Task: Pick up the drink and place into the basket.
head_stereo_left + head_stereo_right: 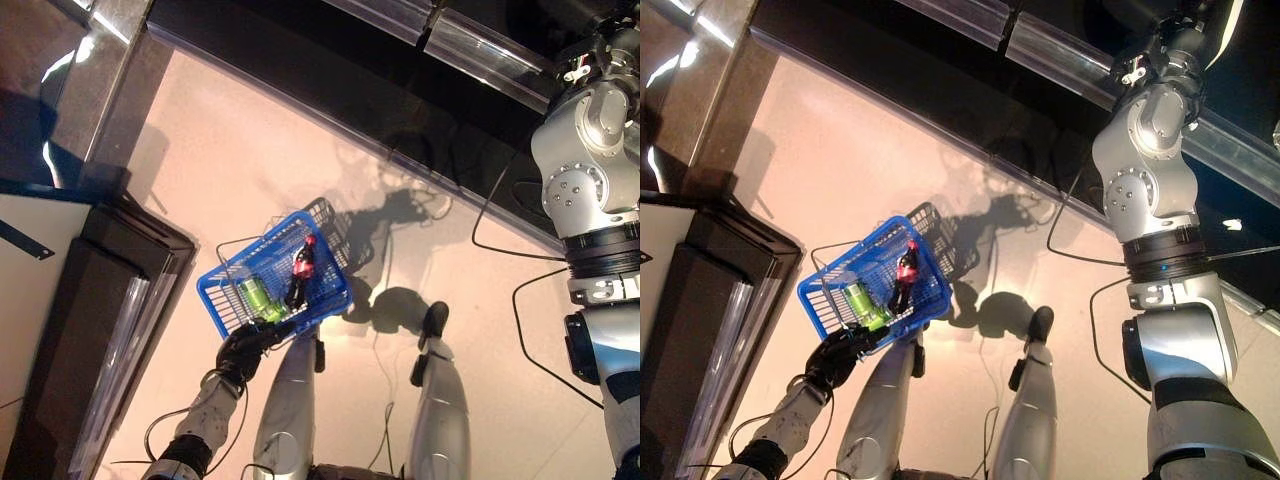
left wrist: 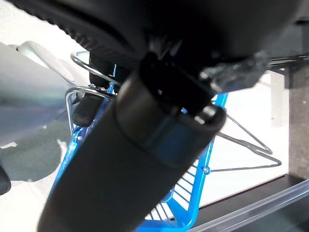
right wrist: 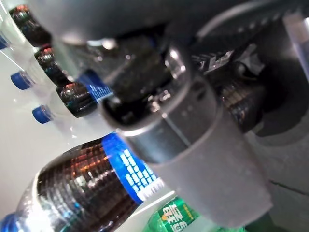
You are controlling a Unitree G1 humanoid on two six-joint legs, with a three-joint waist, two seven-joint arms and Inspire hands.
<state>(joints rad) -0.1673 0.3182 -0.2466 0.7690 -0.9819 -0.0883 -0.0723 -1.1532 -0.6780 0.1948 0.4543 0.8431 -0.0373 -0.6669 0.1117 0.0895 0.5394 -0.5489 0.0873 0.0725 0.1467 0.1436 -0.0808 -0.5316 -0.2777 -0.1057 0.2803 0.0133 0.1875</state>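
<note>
**Mia:** What is the left hand (image 1: 243,350) doing?

**Ben:** It hangs low, just under the near edge of the blue basket (image 1: 212,300). Its fingers are curled tight round the basket's handle. The left arm comes up to the basket from below.

**Mia:** What is in the basket?

**Ben:** Two drinks. A green bottle (image 1: 258,297) lies in the basket near the hand. A dark bottle with a red cap (image 1: 300,268) lies right beside it, more in the middle of the basket.

**Mia:** And the right arm (image 1: 590,150)?

**Ben:** It is lifted high, far from the basket. It goes up out of the head views, so the hand does not show there.

**Mia:** Can you see the hand at all?

**Ben:** Only from its own wrist. The right hand (image 3: 203,159) is very close to a big dark bottle with a blue label (image 3: 87,193). More dark bottles (image 3: 72,99) stand in a row behind it, and some have blue caps (image 3: 21,79). A bit of a green label (image 3: 176,216) shows next to the big bottle. I cannot tell if the fingers are gripping a bottle or are loose.

**Mia:** What is around the basket?

**Ben:** A pale pink floor (image 1: 220,150) lies under the basket. A dark cabinet (image 1: 90,330) stands off to the basket's left. A long dark strip with shiny rails (image 1: 480,50) runs past the far side of the basket.
</note>
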